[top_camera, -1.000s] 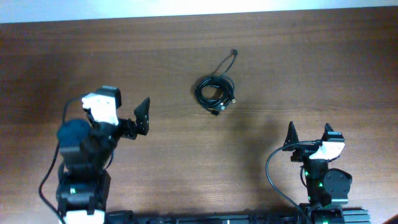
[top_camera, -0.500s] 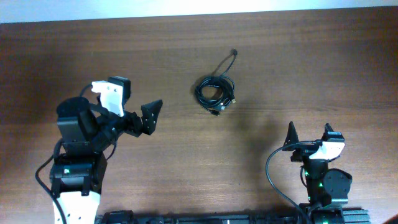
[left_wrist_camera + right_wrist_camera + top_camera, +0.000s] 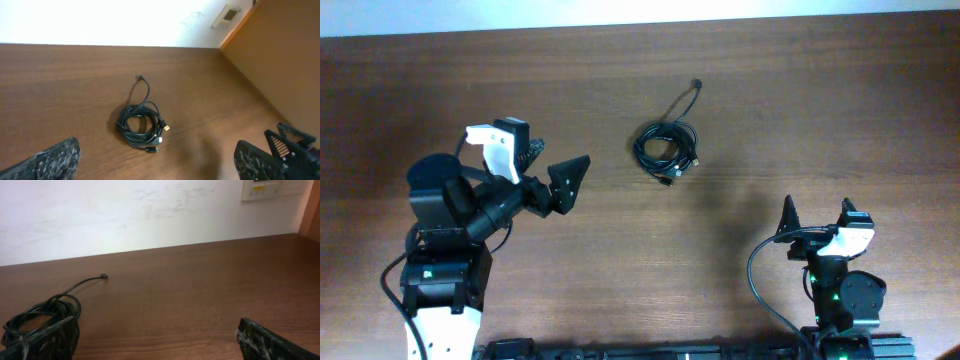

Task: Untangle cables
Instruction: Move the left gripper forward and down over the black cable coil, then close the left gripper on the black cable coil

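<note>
1. cables (image 3: 666,150): one coiled bundle on the bench (image 3: 840,90), 12 o'clock of centre; one loose end trails toward 1 o'clock.
2. left fingers (image 3: 57,159): spread wide, holding nothing; coil at their 2 o'clock, well apart.
3. right fingers (image 3: 787,215): spread wide, holding nothing; coil at 10 o'clock, well apart.

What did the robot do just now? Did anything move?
The left claw swung closer to the cables, wide open. It took hold of nothing and has not reached them yet. The cables stayed coiled in the same spot, and the right claw did not move; it is open too.
</note>
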### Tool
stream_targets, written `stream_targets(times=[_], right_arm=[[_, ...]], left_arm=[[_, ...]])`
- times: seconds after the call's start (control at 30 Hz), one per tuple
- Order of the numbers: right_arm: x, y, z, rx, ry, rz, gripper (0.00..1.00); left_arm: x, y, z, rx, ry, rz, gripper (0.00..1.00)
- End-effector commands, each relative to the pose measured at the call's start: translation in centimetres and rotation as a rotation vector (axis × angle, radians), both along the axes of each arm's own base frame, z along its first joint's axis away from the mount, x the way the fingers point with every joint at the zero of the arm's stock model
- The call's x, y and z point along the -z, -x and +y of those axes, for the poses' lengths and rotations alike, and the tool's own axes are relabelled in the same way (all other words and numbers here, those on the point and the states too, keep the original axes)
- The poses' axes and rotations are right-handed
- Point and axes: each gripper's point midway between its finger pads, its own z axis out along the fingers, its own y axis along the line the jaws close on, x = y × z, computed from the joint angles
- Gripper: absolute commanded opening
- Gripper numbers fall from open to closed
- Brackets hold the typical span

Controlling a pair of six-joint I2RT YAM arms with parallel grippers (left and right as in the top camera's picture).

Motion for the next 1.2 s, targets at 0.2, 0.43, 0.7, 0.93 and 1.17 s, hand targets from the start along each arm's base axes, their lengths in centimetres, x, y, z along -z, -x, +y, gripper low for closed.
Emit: stream_targets(times=[0.2,0.43,0.7,0.93,1.17], right_arm=[[0.3,0.0,-0.3,0.016,-0.011,0.002,0.99],[0.3,0.0,-0.3,0.016,-0.011,0.002,0.99],[0.3,0.0,-0.3,0.016,-0.011,0.002,0.99],[0.3,0.0,-0.3,0.015,-0.011,0.002,0.99],[0.3,0.0,-0.3,0.015,-0.011,0.002,0.99]], left_arm=[[0.9,-1.4,0.3,-0.156,0.084,0.137,0.84],[4.1,-3.1,-3.1,-0.209,0.073,0.266,0.72],[5.4,-6.8,-8.2,-0.136,0.004,0.391,0.69],[11.0,-10.9,-10.9,-0.150,-0.092,0.518,0.60],[16.7,-11.5,-11.5,-0.151,-0.147,0.625,0.99]])
